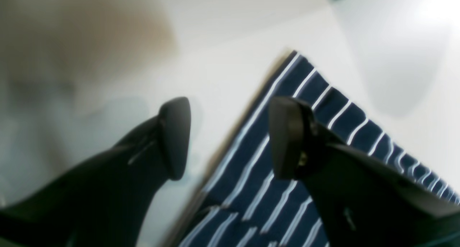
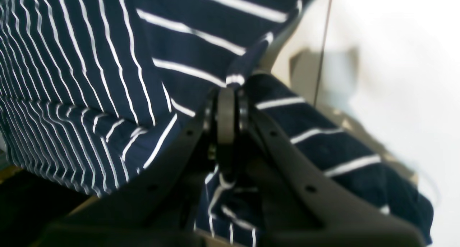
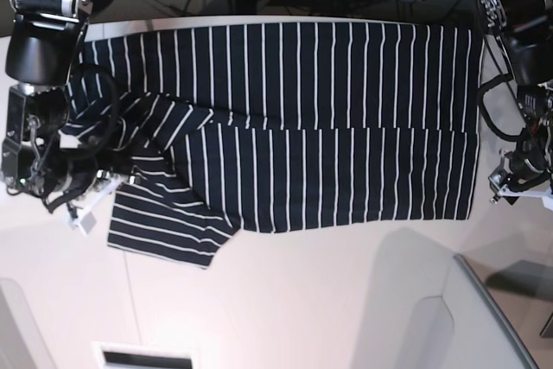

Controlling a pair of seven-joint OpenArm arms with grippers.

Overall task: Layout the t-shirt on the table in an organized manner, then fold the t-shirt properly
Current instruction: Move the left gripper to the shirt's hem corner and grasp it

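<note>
- Black jaws of the right gripper (image 2: 226, 96) are pressed together on a raised fold of the t-shirt (image 2: 107, 60), its navy cloth and white stripes bunched around the tips.
- Only the right wrist view shows this pinch; in the base view the right gripper (image 3: 111, 181) is half hidden among cables by the sleeve.
- Left gripper (image 1: 230, 137) has its jaws parted with nothing between them, hanging above the shirt's corner and hem, one finger over the bare bench (image 1: 222, 35).
- From the base view, the t-shirt (image 3: 346, 127) lies spread across the off-white bench (image 3: 302, 300), folded along its length, one sleeve angled out near the right arm.
- That view puts the left gripper (image 3: 510, 181) just beside the hem, its arm bent in from the edge.
</note>
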